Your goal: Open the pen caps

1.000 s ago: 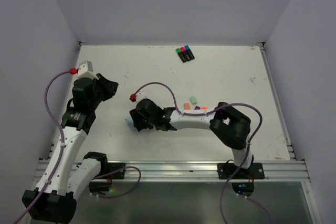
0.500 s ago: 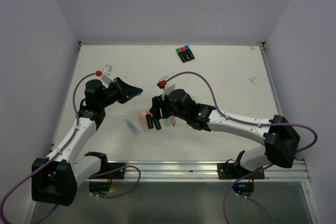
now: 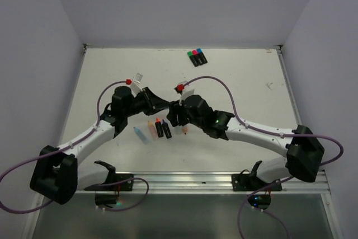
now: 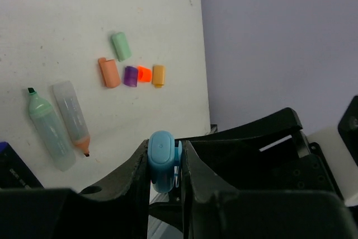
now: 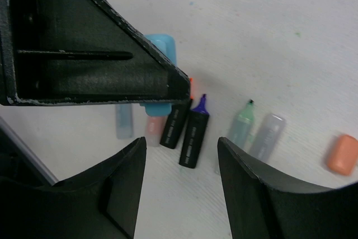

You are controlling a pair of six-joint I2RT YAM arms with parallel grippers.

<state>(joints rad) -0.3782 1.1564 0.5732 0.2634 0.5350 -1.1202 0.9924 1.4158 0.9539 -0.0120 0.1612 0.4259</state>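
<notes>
The left gripper (image 4: 165,166) is closed narrowly on a blue cap (image 4: 161,155), which is held clear of the table, probably to be handed over; the right gripper (image 5: 180,148) is kept part-open and empty, facing it; uncapped pens (image 5: 189,132) are seen beneath both; three fitted caps (image 3: 194,52) are left far ahead; loose caps (image 4: 130,75) are gathered beyond the left fingers.
</notes>
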